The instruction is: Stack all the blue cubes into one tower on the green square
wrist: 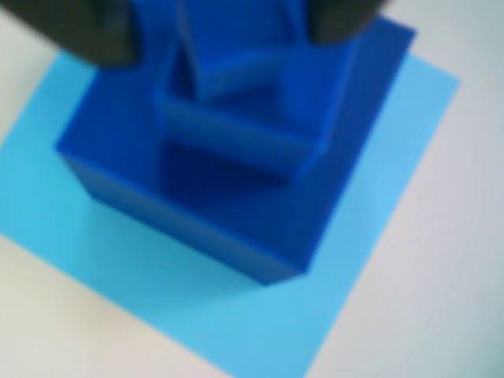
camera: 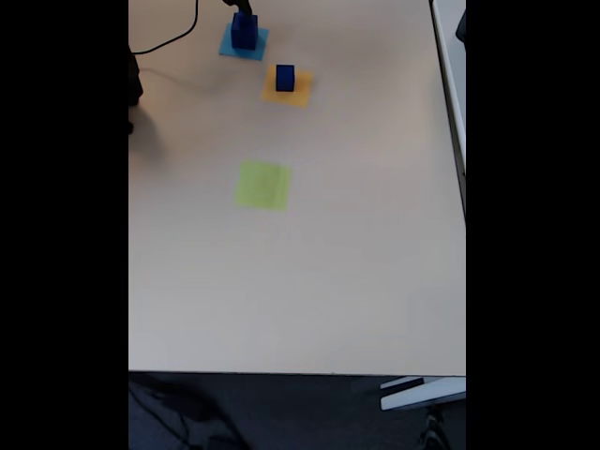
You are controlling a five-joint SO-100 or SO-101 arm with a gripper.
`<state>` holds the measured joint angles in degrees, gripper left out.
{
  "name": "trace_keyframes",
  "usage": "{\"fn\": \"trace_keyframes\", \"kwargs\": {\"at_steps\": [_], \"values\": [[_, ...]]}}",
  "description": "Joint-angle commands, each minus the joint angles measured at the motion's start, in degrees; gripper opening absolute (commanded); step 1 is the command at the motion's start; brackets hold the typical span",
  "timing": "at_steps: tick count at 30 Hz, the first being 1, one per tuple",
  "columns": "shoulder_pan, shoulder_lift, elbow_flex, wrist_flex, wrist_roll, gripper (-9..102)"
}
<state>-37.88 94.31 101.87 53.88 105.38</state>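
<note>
Top of the wrist view: gripper (wrist: 224, 35) straddled the top cube (wrist: 236, 59) of a blue stack (wrist: 197, 181); grip unclear. Stack sat on the light-blue square (wrist: 378, 236), upper left in the fixed view. Green square (camera: 262, 185) lay bare mid-table (camera: 356, 281).

Four dark blue cubes (camera: 244, 31) and three flat paper squares (camera: 262, 185): light-blue, orange, lime-green

Blue cubes (camera: 244, 30) sit stacked on the light-blue square (camera: 230, 47); green square (camera: 262, 185) lies bare.
</note>
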Motion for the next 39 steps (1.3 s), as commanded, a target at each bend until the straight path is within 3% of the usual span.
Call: {"fn": "trace_keyframes", "kwargs": {"at_steps": [1,39], "values": [[0.4,2.7,-0.4,-0.2,-0.3,8],[1.2,1.8,-0.4,-0.2,0.1,1]]}}
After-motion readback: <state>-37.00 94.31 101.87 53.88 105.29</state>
